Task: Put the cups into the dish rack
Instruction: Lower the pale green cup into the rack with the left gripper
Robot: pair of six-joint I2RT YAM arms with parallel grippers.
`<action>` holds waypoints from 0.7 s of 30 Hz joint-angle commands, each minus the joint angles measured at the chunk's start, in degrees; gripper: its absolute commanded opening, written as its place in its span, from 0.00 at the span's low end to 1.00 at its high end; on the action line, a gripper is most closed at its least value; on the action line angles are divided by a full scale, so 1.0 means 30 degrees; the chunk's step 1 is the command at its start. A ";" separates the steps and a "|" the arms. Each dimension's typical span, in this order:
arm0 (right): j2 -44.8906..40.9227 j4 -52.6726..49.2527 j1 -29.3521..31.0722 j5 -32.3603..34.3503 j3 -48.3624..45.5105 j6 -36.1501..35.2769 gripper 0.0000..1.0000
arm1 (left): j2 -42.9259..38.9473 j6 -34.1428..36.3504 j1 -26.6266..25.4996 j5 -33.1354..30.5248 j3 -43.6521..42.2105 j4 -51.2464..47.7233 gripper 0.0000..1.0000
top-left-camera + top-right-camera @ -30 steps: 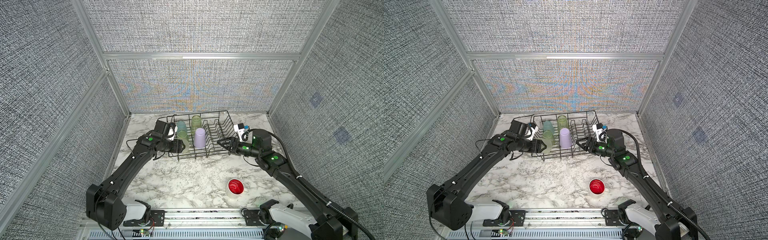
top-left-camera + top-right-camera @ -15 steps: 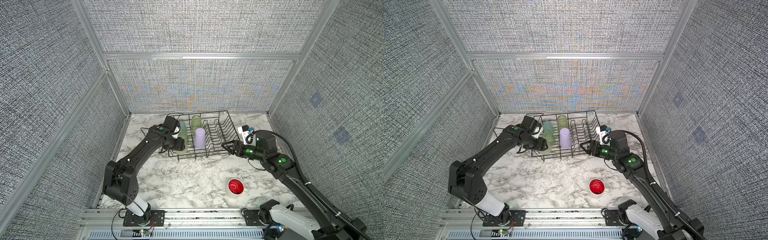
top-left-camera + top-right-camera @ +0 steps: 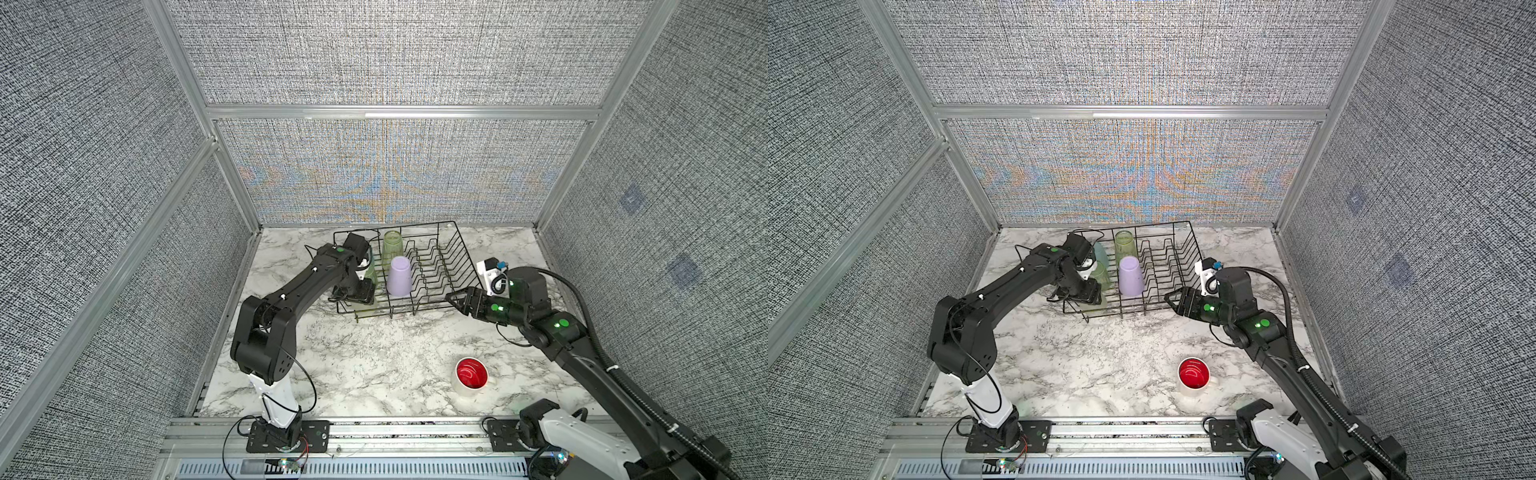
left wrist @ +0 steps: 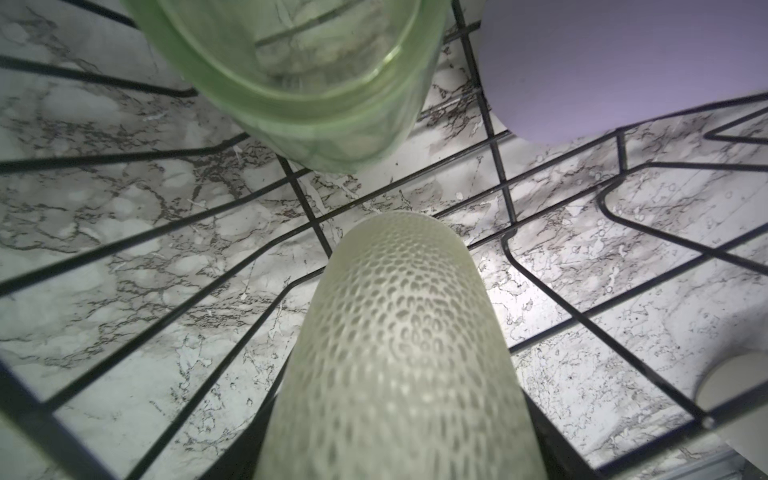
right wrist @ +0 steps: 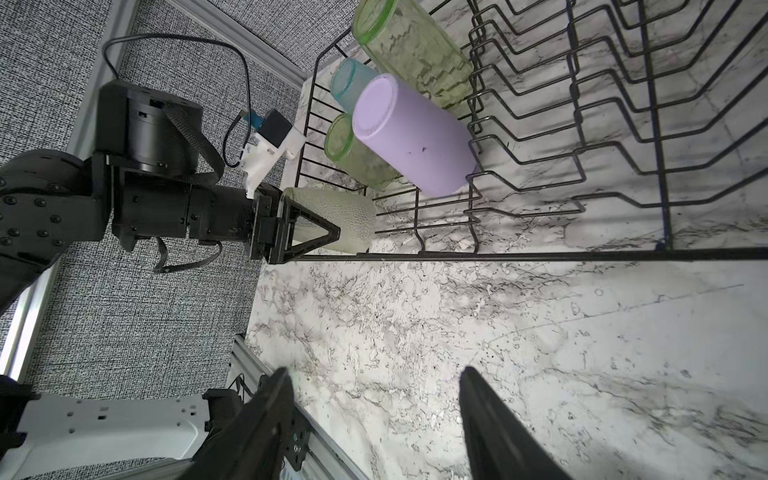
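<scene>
Both top views show a white marble-patterned table [image 3: 374, 349] boxed in by grey woven-fabric walls [image 3: 374, 62] on aluminium frames. One black wire rack [image 5: 540, 254] sits at the back of the table, near the middle, and two arms reach toward it from the front.

Six cups are in sight, all but the white one without handles. Four stand in the rack's left end. A tall green cup [image 3: 392, 246] of clear plastic is at the back, and an opaque lilac cup [image 3: 400, 277] stands base up in front of it. A clear blue cup [image 3: 1100, 250] and a short green cup [image 3: 1101, 275] stand to their left.

The fifth is a frosted cup [image 5: 345, 216], pale yellow-green with a dimpled skin. It is held roughly upright low in the rack's near left corner, over the bottom wires; whether it touches them I cannot tell. The left gripper [image 3: 1088, 297] has its jaws closed on this cup's sides.

The sixth is a white cup [image 3: 471, 376] with a red inside. It stands mouth up on the table near the front right, well apart from the rack.

The right gripper [image 5: 374, 372] hangs just outside the rack's near right corner, jaws parted and holding nothing.
</scene>
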 commanded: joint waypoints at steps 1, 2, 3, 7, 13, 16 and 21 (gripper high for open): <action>0.0208 -0.0023 0.0023 -0.0088 0.0206 -0.0351 0.64 | 0.0253 -0.0208 -0.0063 -0.0262 0.0196 -0.0030 0.67; 0.0231 -0.0170 0.0023 -0.0167 0.0315 -0.0411 0.64 | 0.0337 -0.0229 -0.0073 -0.0109 0.0253 0.0058 0.67; 0.0213 -0.0316 0.0023 -0.0111 0.0369 -0.0491 0.64 | 0.0459 -0.0238 -0.0093 0.0030 0.0348 0.0102 0.67; 0.0143 -0.0353 0.0023 0.0253 0.0148 -0.0650 0.64 | 0.0967 -0.0324 -0.0227 -0.0063 0.0847 -0.0240 0.69; -0.0081 -0.1311 0.0132 0.1095 -0.0145 -0.1411 0.64 | 0.0985 -0.0424 -0.0259 -0.0149 0.1140 -0.0362 0.86; -0.0007 -0.2560 0.0423 0.1759 0.0033 -0.2053 0.64 | 0.0398 -0.0560 -0.0302 -0.0104 0.0902 -0.0106 0.92; 0.0033 -0.3243 0.0929 0.2496 -0.0548 -0.2374 0.64 | -0.0004 -0.0541 -0.0292 -0.0292 0.0885 -0.0276 0.95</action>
